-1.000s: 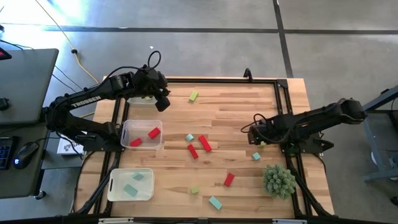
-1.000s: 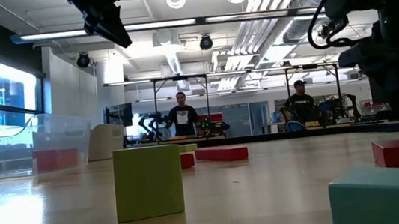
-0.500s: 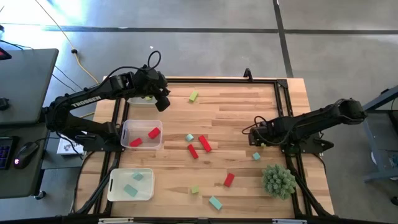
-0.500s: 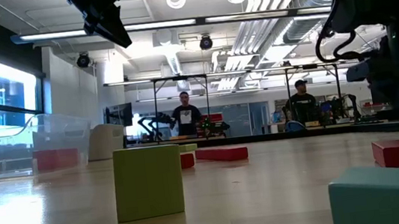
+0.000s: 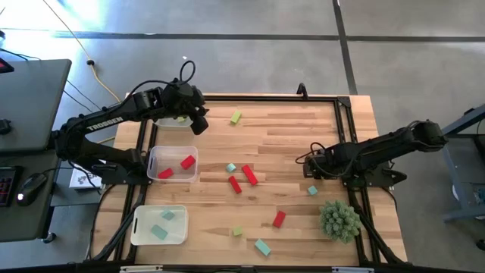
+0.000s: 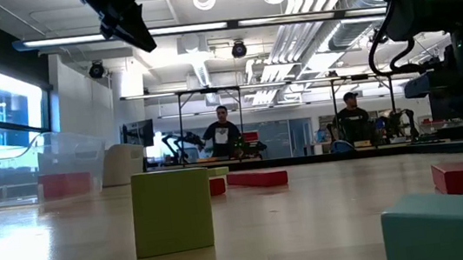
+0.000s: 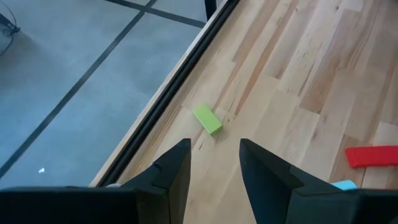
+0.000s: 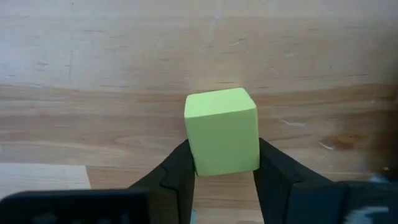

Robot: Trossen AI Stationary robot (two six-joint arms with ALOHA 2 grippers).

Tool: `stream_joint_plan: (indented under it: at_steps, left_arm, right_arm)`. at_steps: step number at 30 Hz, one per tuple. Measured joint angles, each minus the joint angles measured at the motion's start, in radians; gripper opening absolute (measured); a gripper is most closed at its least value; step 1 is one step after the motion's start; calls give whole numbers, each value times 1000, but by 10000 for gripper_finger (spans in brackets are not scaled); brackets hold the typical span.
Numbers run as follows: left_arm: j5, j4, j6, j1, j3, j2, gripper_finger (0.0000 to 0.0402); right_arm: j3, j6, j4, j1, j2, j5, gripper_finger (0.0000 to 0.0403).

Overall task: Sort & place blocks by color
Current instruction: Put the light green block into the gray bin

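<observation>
My right gripper (image 5: 313, 173) is low over the table's right side, shut on a yellow-green cube (image 8: 222, 130). My left gripper (image 5: 198, 121) is open and empty, high above the far left of the table, beside the far bin (image 5: 171, 120). A yellow-green bar (image 7: 207, 119) lies flat on the wood ahead of it. Red bars (image 5: 249, 175), teal blocks (image 5: 262, 246) and a yellow-green cube (image 5: 237, 231) lie loose on the table. The middle bin (image 5: 154, 155) holds red blocks and the near bin (image 5: 140, 216) holds teal blocks. My right gripper pinches the yellow-green cube by two opposite side faces (image 8: 191, 143) between its two fingers. The fingers come from above, pointing down. The cube stands square between them, right at the wood of the table; I cannot tell whether it is lifted.
A spiky green plant ball (image 5: 339, 220) stands at the near right, close to my right arm. A teal cube (image 5: 311, 190) lies just near of the right gripper. Three clear bins line the left side. People stand in the room beyond the table.
My right gripper has gone down toward the table, onto the yellow-green cube, which its body now covers in the high view. My left gripper has kept still.
</observation>
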Motion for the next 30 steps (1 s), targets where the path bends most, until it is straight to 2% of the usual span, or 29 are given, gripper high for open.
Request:
stream_joint_plan:
  at_steps: [8,16,21,25,30]
  left_arm:
    - [6,2,10,0,0,0,126]
    - [159,17,-2,0,0,1,126]
    - [186,42,-82,0,0,8,126]
    - [189,58,-159,0,0,8,126]
    - [253,74,-288,0,0,8,126]
  right_arm:
    - [29,-42,76,0,1,6,106]
    - [116,-192,279,0,1,103,106]
    - [188,-327,314,-5,1,158,106]
    - [247,-446,315,-31,1,164,106]
    - [322,-617,314,-73,1,164,106]
